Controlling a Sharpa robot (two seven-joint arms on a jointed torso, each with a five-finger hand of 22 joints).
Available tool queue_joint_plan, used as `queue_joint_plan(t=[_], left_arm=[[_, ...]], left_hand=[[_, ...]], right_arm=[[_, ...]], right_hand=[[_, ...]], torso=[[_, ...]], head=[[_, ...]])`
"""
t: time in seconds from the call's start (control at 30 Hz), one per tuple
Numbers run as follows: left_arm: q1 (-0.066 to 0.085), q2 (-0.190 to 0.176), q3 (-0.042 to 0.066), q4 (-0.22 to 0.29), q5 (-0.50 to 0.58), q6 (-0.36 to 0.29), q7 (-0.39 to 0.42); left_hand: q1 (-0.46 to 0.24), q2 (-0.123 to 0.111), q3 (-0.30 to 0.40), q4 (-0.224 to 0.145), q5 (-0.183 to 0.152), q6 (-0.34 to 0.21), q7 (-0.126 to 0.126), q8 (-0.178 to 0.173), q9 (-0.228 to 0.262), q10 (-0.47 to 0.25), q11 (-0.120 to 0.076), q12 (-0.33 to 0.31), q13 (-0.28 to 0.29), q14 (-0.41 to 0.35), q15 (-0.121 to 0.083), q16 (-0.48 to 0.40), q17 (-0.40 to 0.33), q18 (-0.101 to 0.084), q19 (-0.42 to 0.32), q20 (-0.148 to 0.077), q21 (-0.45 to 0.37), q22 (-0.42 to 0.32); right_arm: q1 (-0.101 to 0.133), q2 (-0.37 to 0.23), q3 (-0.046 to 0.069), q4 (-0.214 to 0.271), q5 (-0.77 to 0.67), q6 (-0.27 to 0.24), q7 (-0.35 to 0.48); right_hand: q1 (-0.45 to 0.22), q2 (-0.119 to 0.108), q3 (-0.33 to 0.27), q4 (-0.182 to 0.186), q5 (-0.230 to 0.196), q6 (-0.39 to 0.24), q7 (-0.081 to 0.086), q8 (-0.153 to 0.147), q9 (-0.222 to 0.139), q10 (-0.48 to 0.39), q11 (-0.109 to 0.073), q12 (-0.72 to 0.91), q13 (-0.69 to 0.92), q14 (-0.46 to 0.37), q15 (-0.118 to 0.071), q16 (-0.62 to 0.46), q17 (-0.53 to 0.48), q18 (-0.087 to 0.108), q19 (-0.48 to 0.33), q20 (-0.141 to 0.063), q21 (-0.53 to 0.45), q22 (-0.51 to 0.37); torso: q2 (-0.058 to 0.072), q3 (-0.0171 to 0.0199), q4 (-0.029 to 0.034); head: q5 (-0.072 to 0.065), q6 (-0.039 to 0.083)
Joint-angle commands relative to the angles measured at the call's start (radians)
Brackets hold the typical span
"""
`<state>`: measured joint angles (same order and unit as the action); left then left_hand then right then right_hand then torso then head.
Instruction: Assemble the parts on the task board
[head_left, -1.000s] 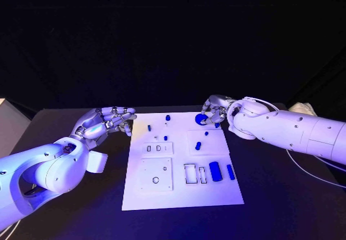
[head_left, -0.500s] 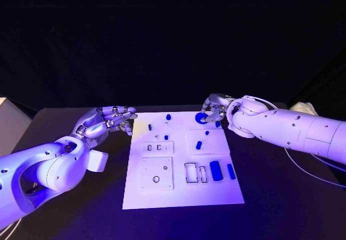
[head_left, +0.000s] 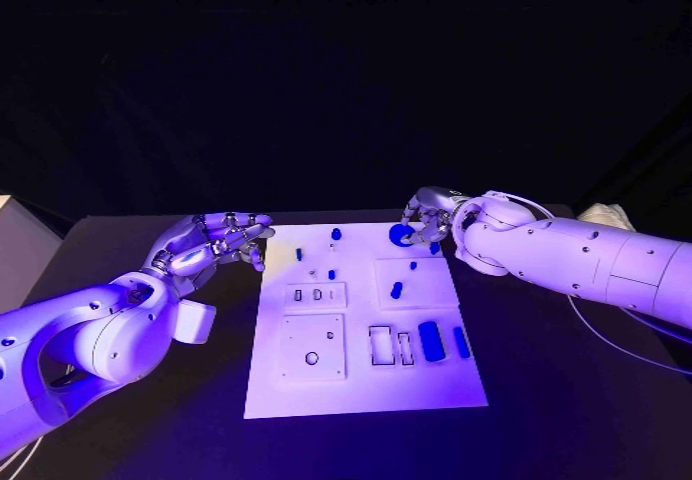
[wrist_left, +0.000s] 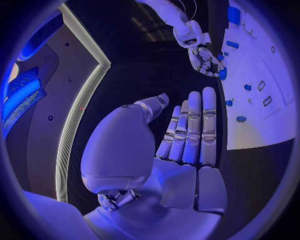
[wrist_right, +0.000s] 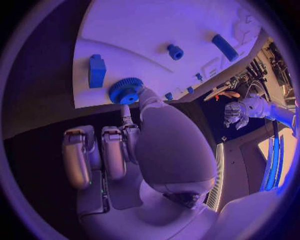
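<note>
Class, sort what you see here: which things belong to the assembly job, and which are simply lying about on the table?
Part of the job:
task board
blue gear, pinched by the right hand
blue peg
long blue block
left hand, holding nothing

Just lying about:
pale crumpled thing at the table's far right edge
black table

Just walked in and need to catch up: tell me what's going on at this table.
A two-armed robot is assembling small blue parts on the white task board. Its right hand is at the board's far right corner, pinching a round blue gear there. The left hand hovers beside the board's left edge, fingers apart, holding nothing. Other blue parts, such as a blue block, lie or stand around the board.
</note>
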<state>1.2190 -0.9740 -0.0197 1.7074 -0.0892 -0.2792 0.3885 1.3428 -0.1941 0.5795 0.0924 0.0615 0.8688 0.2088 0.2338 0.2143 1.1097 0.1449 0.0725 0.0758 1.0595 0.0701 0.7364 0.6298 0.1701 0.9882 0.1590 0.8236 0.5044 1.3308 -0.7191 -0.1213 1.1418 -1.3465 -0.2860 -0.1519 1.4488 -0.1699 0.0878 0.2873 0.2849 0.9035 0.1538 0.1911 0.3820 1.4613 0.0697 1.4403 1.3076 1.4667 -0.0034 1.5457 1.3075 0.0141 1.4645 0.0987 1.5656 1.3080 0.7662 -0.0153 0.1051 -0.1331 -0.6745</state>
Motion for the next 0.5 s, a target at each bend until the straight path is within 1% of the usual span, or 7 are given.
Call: queue_joint_plan(t=[0.03, 0.1, 0.13, 0.27, 0.33, 0.5], left_arm=[[0.001, 0.002, 0.001, 0.001, -0.005, 0.021, 0.003], [0.001, 0.002, 0.001, 0.001, -0.006, 0.022, 0.002], [0.001, 0.002, 0.001, 0.001, -0.007, 0.022, 0.002], [0.001, 0.000, 0.001, 0.000, -0.010, 0.026, -0.002], [0.001, 0.000, 0.001, 0.000, -0.012, 0.028, -0.003], [0.001, 0.000, 0.001, 0.000, -0.016, 0.033, -0.007]], left_hand=[[-0.006, 0.007, 0.004, -0.001, 0.000, -0.004, 0.003, -0.003, 0.001, -0.004, -0.001, -0.003, 0.001, -0.006, -0.002, 0.005, -0.001, 0.013, -0.010, 0.000, 0.003, 0.001], [-0.006, 0.007, 0.004, -0.001, 0.000, -0.004, 0.003, -0.003, 0.001, -0.004, -0.001, -0.003, 0.001, -0.006, -0.002, 0.005, -0.001, 0.013, -0.010, 0.000, 0.003, 0.001], [-0.006, 0.007, 0.004, -0.001, 0.000, -0.004, 0.003, -0.003, 0.001, -0.004, -0.001, -0.003, 0.001, -0.006, -0.002, 0.005, -0.001, 0.013, -0.010, 0.000, 0.003, 0.001], [-0.007, 0.007, 0.005, -0.001, 0.000, -0.004, 0.003, -0.004, 0.002, -0.004, -0.001, -0.003, 0.001, -0.007, -0.002, 0.005, -0.001, 0.013, -0.012, 0.000, 0.006, 0.003], [-0.007, 0.007, 0.005, -0.001, 0.000, -0.005, 0.002, -0.004, 0.002, -0.004, -0.001, -0.003, 0.001, -0.007, -0.002, 0.005, -0.001, 0.013, -0.012, 0.000, 0.006, 0.003], [-0.007, 0.007, 0.005, -0.001, 0.000, -0.005, 0.002, -0.004, 0.002, -0.004, -0.001, -0.003, 0.001, -0.007, -0.002, 0.005, -0.001, 0.013, -0.012, 0.000, 0.006, 0.003]], right_arm=[[-0.007, 0.001, -0.004, -0.002, -0.008, 0.026, -0.002], [-0.007, 0.001, -0.004, -0.001, -0.008, 0.023, -0.002], [-0.007, 0.001, -0.004, -0.001, -0.008, 0.023, -0.002], [-0.008, 0.001, -0.004, -0.001, -0.009, 0.025, -0.001], [-0.008, 0.001, -0.004, -0.001, -0.009, 0.025, -0.001], [-0.008, 0.001, -0.005, -0.001, -0.009, 0.027, -0.001]], right_hand=[[-0.001, -0.014, 0.006, 0.000, -0.002, -0.009, 0.003, -0.006, -0.002, -0.003, 0.003, -0.004, 0.146, 0.094, 0.001, 0.007, 0.219, -0.014, 0.106, 0.001, 0.005, 0.263], [-0.001, -0.015, 0.006, 0.000, -0.002, -0.011, 0.004, -0.007, -0.002, -0.004, 0.003, -0.005, 0.145, 0.094, 0.002, 0.007, 0.219, -0.014, 0.106, 0.002, 0.005, 0.263], [-0.001, -0.015, 0.006, 0.000, -0.002, -0.011, 0.004, -0.007, -0.002, -0.003, 0.004, -0.005, 0.145, 0.094, 0.002, 0.007, 0.219, -0.014, 0.106, 0.002, 0.005, 0.263], [0.000, -0.015, 0.007, 0.000, -0.002, -0.011, 0.004, -0.007, -0.002, -0.003, 0.004, -0.005, 0.146, 0.094, 0.002, 0.007, 0.219, -0.014, 0.106, 0.002, 0.005, 0.263], [0.000, -0.015, 0.007, 0.000, -0.002, -0.011, 0.004, -0.007, -0.002, -0.003, 0.004, -0.005, 0.146, 0.094, 0.002, 0.007, 0.219, -0.014, 0.106, 0.002, 0.005, 0.263], [0.000, -0.015, 0.007, 0.000, -0.002, -0.012, 0.004, -0.007, -0.002, -0.002, 0.004, -0.003, 0.147, 0.094, 0.002, 0.007, 0.220, -0.014, 0.106, 0.002, 0.005, 0.263]], torso=[[0.000, -0.0001, 0.0009], [0.000, -0.0006, 0.0008], [0.000, -0.0005, 0.0005], [0.000, -0.0001, -0.0002], [0.000, -0.0005, -0.0002], [-0.001, 0.0000, 0.0007]], head=[[-0.001, -0.001], [-0.002, -0.001], [-0.001, -0.003], [-0.001, -0.004], [-0.002, -0.004], [-0.003, -0.002]])
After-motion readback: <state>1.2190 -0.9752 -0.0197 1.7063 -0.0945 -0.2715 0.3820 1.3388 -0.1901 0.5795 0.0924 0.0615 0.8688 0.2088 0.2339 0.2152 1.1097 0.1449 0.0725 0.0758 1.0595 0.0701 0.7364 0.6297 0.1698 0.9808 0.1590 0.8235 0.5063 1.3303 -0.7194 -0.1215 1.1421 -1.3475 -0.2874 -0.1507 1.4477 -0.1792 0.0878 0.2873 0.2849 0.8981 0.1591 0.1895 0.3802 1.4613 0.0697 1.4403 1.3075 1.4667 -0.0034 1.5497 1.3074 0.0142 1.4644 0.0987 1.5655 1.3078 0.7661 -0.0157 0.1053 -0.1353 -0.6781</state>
